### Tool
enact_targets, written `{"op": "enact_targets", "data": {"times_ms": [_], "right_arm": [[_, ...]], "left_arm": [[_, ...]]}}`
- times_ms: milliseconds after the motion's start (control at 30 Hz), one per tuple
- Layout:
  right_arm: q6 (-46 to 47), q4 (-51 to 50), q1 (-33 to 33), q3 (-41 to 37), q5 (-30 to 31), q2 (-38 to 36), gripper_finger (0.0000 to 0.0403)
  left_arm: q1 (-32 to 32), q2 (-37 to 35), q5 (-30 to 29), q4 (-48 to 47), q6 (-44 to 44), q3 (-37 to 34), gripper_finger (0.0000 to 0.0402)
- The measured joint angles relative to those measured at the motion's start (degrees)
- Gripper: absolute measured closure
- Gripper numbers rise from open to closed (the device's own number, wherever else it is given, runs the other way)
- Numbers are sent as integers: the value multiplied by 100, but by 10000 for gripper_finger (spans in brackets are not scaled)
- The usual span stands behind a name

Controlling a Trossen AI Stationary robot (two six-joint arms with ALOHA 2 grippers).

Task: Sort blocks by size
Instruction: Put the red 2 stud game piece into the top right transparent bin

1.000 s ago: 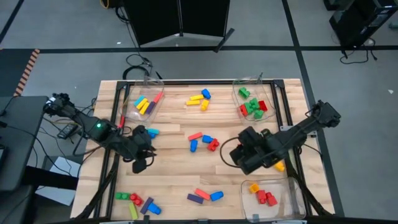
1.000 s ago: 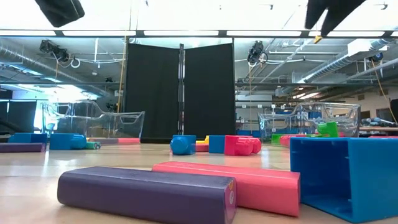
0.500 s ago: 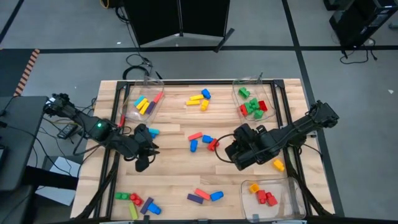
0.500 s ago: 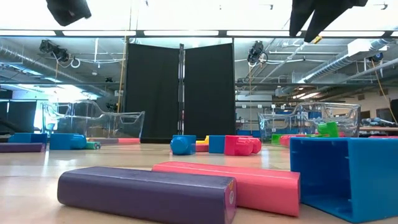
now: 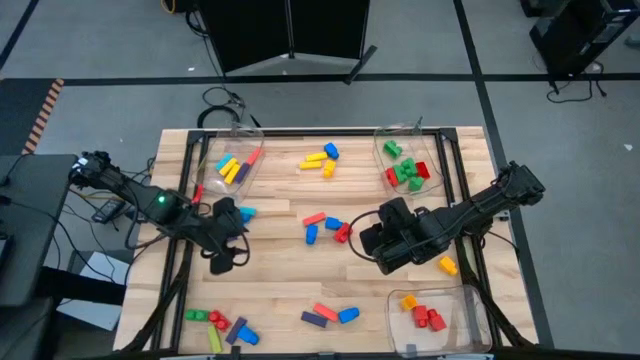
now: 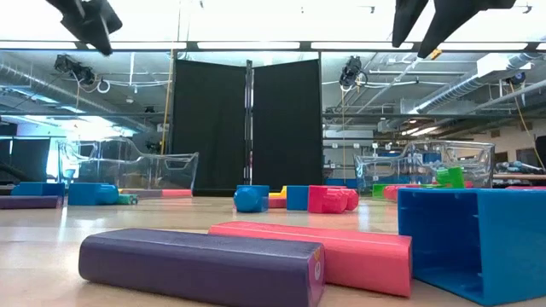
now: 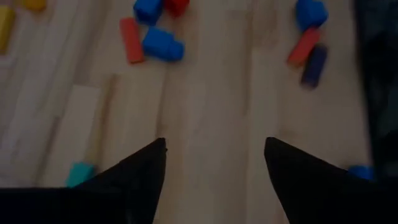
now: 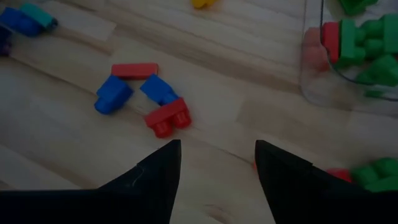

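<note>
The blocks (image 5: pixel 326 228) lie scattered over the wooden table (image 5: pixel 280 280) in loose clusters, with some already sorted into three clear bins: the far-left bin (image 5: pixel 236 158) holds long yellow, red and purple bars, the far-right bin (image 5: pixel 405 160) holds green and red bricks, and the near-right bin (image 5: pixel 430 310) holds orange and red stubs. Loose groups remain at the far middle (yellow and blue), the centre (red and blue), the near-left corner and the near middle.

The right gripper (image 8: pixel 214 163) hangs over the table just right of the central cluster, its fingers apart and empty; in the right wrist view a red two-stud brick (image 8: pixel 166 117), two blue bricks and a red bar (image 8: pixel 134 70) lie just ahead of it. My reading is that this arm is between picks, lining up on that cluster; the next move calls for settling on one piece, lowering over it and closing.

The left gripper (image 7: pixel 214 165) hovers over the left part of the table, fingers spread with nothing between them. A small teal block (image 7: pixel 79 173) lies just beside one finger, apparently loose on the wood.
</note>
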Motion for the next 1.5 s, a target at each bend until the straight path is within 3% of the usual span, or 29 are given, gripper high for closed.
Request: {"op": "enact_targets", "data": {"times_ms": [167, 333, 533, 667, 1067, 1500], "right_arm": [[210, 30, 0, 0, 42, 0, 186], [150, 46, 4, 0, 44, -2, 187], [-257, 307, 41, -180, 21, -4, 186], [-605, 559, 138, -372, -10, -4, 187], [-839, 811, 275, -711, -68, -7, 187], [-839, 1078, 273, -898, -68, -7, 188]], "left_arm": [[-256, 9, 266, -607, 148, 13, 134], [-897, 291, 477, -641, -157, 59, 156], [-1683, 1079, 576, -356, -1152, 59, 175], [-1993, 1606, 1023, -235, -1644, 59, 177], [-2654, 2560, 1653, 369, -2059, 62, 177], [-2841, 2732, 1511, 480, -2195, 192, 177]]}}
